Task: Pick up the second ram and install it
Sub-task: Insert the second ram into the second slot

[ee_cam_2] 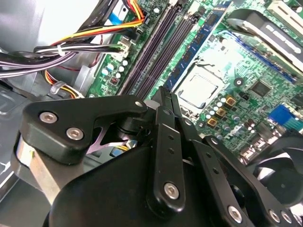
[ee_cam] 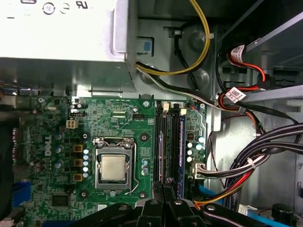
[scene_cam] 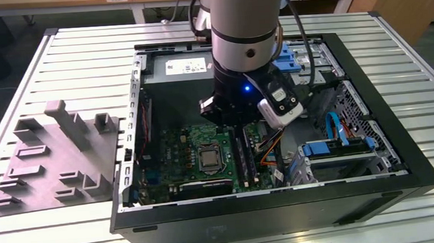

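Seemingly empty, the end effector (ee_cam_2: 163, 97) has its fingers pressed together, low inside the computer case (scene_cam: 268, 214) over the memory slots (ee_cam_2: 151, 47). Straight ahead of its tips stands the second ram (ee_cam_2: 199, 47) (by my reading), on edge in the slot beside the processor socket (ee_cam_2: 196, 90), its long axis running away from them.

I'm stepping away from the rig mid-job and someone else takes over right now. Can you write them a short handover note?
Gripper: shut, with nothing visibly held, low at one end of the memory slots.
Second ram: apparently the blue-green stick standing in the slot beside the CPU socket, in line with the gripper. Another stick stands in the slot farthest from the socket.
Done: the ram looks placed in its slot.
Left: whether it is fully seated cannot be told.
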Controlling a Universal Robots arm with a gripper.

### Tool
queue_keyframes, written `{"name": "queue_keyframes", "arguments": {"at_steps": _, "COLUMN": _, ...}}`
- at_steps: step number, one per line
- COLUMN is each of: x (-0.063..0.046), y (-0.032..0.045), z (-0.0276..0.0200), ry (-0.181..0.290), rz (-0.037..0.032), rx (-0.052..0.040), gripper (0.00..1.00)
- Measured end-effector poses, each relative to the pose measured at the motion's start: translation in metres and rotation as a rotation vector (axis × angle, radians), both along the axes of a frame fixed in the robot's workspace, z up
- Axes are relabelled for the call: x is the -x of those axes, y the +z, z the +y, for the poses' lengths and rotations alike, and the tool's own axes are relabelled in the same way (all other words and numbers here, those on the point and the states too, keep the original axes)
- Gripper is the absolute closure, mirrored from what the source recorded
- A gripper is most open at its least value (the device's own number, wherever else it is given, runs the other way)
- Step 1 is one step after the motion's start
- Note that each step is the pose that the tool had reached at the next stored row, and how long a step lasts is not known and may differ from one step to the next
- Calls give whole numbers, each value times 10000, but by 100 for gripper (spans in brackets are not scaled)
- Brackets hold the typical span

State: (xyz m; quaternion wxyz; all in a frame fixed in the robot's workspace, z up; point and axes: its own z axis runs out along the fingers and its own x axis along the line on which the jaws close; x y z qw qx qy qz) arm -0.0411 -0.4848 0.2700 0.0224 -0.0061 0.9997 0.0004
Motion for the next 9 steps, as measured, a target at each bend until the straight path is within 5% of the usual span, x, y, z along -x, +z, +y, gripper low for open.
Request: {"name": "queue_keyframes", "arguments": {"at_steps": 9, "x": -28, "y": -69, "z": 32, "ry": 0, "rz": -1, "rx": -95, "gripper": 88}}
